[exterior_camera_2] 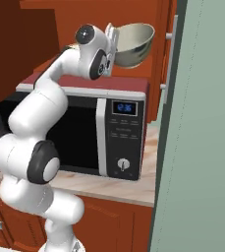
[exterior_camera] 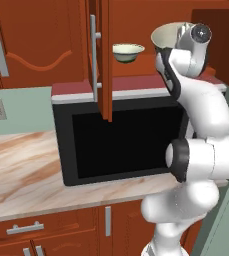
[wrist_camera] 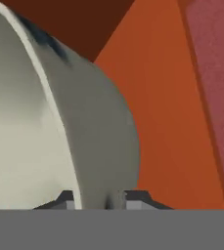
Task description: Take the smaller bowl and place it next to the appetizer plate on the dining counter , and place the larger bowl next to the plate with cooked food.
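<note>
I have the jaws pinched on the rim of the larger bowl (exterior_camera_2: 133,44), tilted, up in the open cabinet above the microwave (exterior_camera_2: 84,133). Risks: rim slipping, or clipping the door (exterior_camera: 104,55). Smaller bowl (exterior_camera: 128,51) sits left.

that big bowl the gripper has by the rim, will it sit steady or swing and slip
The larger bowl looks rigid and smooth, probably glazed, so it may slip. The gripper pinches only its rim, with the deep body off to one side, so it will likely want to pivot. It already sits tilted above the microwave; a drop could chip it.
</note>
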Motion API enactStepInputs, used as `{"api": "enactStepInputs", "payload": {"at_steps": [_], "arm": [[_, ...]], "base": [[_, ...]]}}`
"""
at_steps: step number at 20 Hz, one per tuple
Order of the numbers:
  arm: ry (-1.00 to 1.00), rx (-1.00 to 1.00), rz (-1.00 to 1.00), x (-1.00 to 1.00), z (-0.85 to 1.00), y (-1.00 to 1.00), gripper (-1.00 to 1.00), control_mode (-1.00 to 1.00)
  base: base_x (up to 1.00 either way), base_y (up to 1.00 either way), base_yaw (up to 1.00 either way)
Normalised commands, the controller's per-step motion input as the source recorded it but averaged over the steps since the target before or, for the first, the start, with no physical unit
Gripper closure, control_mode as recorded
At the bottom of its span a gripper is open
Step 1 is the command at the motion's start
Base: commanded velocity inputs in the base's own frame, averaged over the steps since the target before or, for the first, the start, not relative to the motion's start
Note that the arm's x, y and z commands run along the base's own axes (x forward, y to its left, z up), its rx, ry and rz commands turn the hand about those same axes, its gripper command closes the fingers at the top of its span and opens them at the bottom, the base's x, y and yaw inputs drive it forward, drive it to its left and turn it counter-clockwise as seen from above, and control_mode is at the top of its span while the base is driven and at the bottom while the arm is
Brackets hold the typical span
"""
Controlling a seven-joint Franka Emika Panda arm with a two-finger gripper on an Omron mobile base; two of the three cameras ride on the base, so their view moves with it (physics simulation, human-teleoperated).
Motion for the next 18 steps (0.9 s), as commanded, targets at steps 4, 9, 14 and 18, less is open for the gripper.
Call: {"api": "enactStepInputs", "payload": {"at_steps": [4,9,14,18], "arm": [[-0.12,-0.04,0.02,-0.98,-0.35,0.06,1.0,-1.0],[-0.36,0.0,0.0,-1.0,0.19,0.0,1.0,-1.0],[-0.21,0.0,0.0,-1.0,0.21,0.13,1.0,-1.0],[0.27,-0.03,0.19,-1.0,0.17,0.37,1.0,-1.0]], "base": [[0.0,0.0,0.0],[0.0,0.0,0.0],[0.0,0.0,0.0],[0.0,0.0,0.0]]}}
